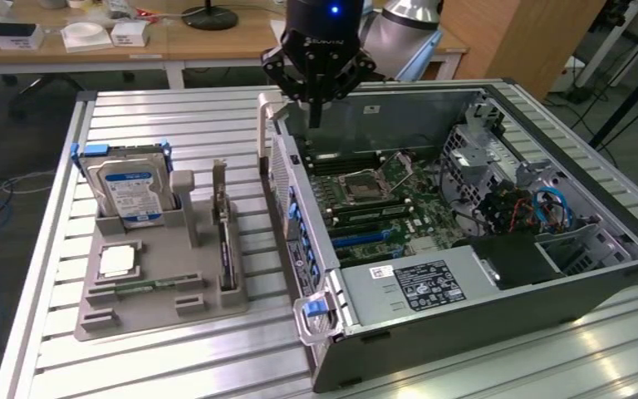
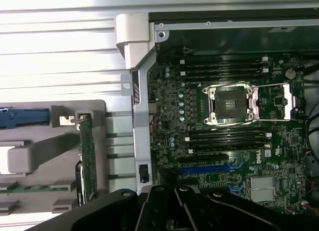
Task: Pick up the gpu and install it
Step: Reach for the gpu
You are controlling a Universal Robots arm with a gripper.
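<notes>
Hovers above open dark metal computer case (image 1: 497,332), black pincer (image 1: 316,116) shut on nothing. Has thin green gpu card (image 1: 226,241) standing on edge in grey plastic holder (image 1: 153,307) on slatted surface (image 1: 164,125).

Exterior view slants down; wrist view, seemingly nearer, overlooks shared motherboard (image 2: 169,106).

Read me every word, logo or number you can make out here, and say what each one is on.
"DELL": white print on the motherboard, read with some doubt.
White lettering on the gripper body: too blurred to read.
Blue-white label on the hard drive: too small to read.
Label on the power supply: too small to read.
</notes>
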